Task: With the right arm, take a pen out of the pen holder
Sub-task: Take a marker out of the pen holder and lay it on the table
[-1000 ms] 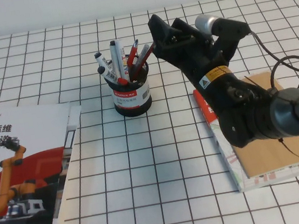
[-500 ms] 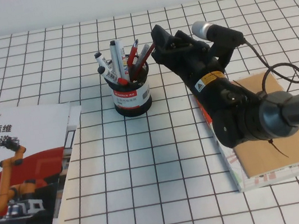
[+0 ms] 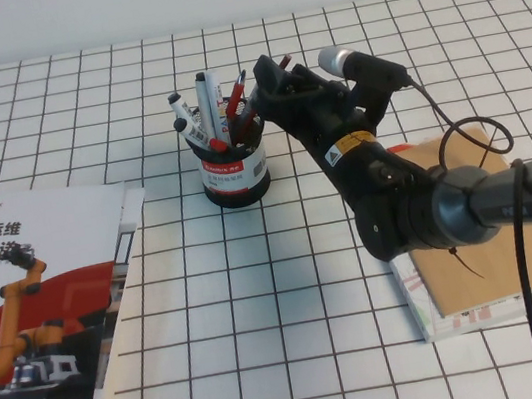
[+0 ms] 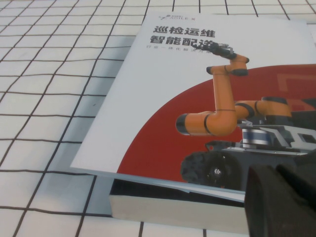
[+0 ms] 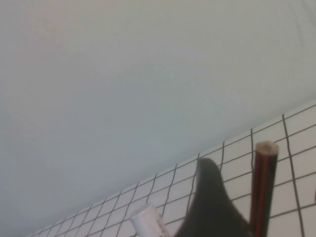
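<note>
A black pen holder [image 3: 234, 169] stands at the table's middle back with white markers [image 3: 207, 92], a red pen [image 3: 234, 93] and a red-and-black pencil [image 3: 260, 99] leaning right. My right gripper [image 3: 272, 69] is at the holder's right rim, open, with the pencil's top between its fingers. In the right wrist view the pencil [image 5: 261, 187] rises just beside one dark finger [image 5: 207, 197]; the other finger is hidden. My left gripper [image 4: 281, 202] shows only as a dark mass over a booklet.
A thick booklet [image 3: 30, 308] with an orange robot arm on its cover lies at the front left, also filling the left wrist view [image 4: 197, 98]. A brown notebook [image 3: 489, 265] lies under my right arm. A pale wall closes the back.
My right gripper has moved left, from beside the holder to its right rim, and now straddles the leaning pencil's top. The holder and books have not moved.
</note>
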